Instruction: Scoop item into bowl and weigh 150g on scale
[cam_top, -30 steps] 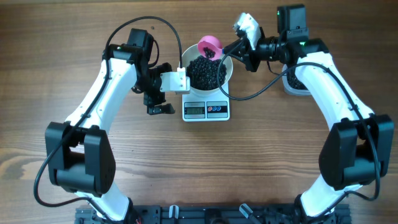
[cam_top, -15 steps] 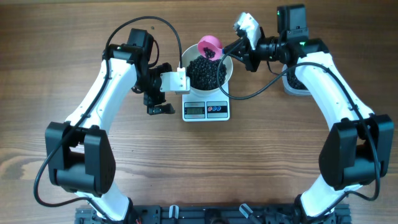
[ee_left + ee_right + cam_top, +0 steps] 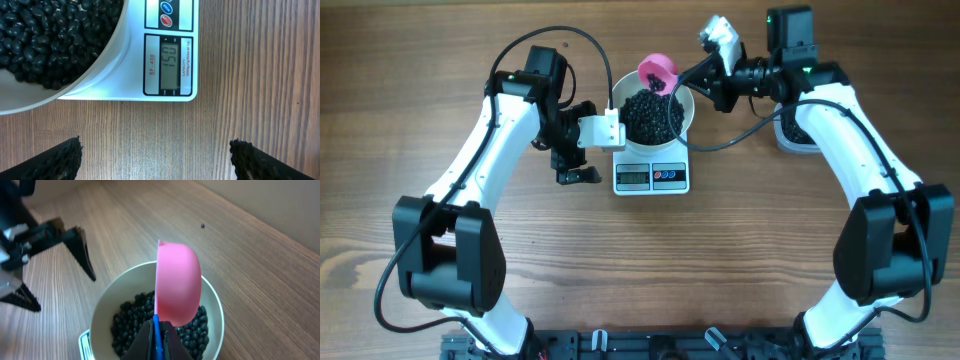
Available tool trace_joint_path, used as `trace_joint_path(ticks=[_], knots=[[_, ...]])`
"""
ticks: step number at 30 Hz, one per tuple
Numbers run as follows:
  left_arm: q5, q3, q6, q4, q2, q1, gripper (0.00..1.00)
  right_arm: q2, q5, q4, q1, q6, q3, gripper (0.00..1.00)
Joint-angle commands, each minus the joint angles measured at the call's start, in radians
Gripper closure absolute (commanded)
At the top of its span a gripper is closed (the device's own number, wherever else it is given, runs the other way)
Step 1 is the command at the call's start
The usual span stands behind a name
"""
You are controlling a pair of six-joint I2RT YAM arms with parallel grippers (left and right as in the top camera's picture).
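Judged final weighing check: small black beans [image 3: 653, 115] fill glossy white bowl [image 3: 686, 108] on white rectangular scale [image 3: 652, 178], toward the far edge of the wooden table [image 3: 770, 270]. The grey display [image 3: 170, 64] reads 150. Right gripper [image 3: 157, 332] clamps pink plastic scoop [image 3: 177, 282]; left gripper [image 3: 155, 146] wide, empty. Next: withdraw scoop cleanly.

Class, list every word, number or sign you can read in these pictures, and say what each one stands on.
"150": on the display of the scale, left wrist view.
"SF-400": red label beside that display.
Small print on the display's other side: too small to read.
Marks on the two round buttons: blurred, unreadable.
Overhead view: the display is too small to read.
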Motion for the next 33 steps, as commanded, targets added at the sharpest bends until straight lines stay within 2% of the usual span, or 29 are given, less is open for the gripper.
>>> trace_joint_path(ticks=[1, 5, 8, 12, 15, 21, 24, 33], knots=[[0.027, 0.004, -0.006, -0.004, 0.004, -0.003, 0.00, -0.029, -0.215, 0.035, -0.056, 0.182, 0.018, 0.96], [0.027, 0.004, -0.007, -0.004, 0.004, -0.003, 0.00, -0.029, -0.463, 0.024, -0.158, 0.336, 0.018, 0.96], [0.027, 0.004, -0.006, -0.004, 0.004, -0.003, 0.00, -0.029, -0.472, 0.003, -0.252, 0.401, 0.018, 0.96], [0.027, 0.004, -0.006, -0.004, 0.004, -0.003, 0.00, -0.029, -0.470, -0.150, -0.423, 0.396, 0.018, 0.96], [0.027, 0.004, -0.006, -0.004, 0.004, -0.003, 0.00, -0.029, -0.418, -0.295, -0.544, 0.334, 0.016, 0.96], [0.027, 0.004, -0.006, -0.004, 0.004, -0.003, 0.00, -0.029, -0.108, -0.607, -0.715, 0.132, 0.016, 0.96], [0.027, 0.004, -0.006, -0.004, 0.004, -0.003, 0.00, -0.029, 0.034, -0.635, -0.721, 0.133, 0.015, 0.96], [0.027, 0.004, -0.006, -0.004, 0.004, -0.003, 0.00, -0.028, 0.049, -0.558, -0.703, 0.137, -0.089, 0.96]])
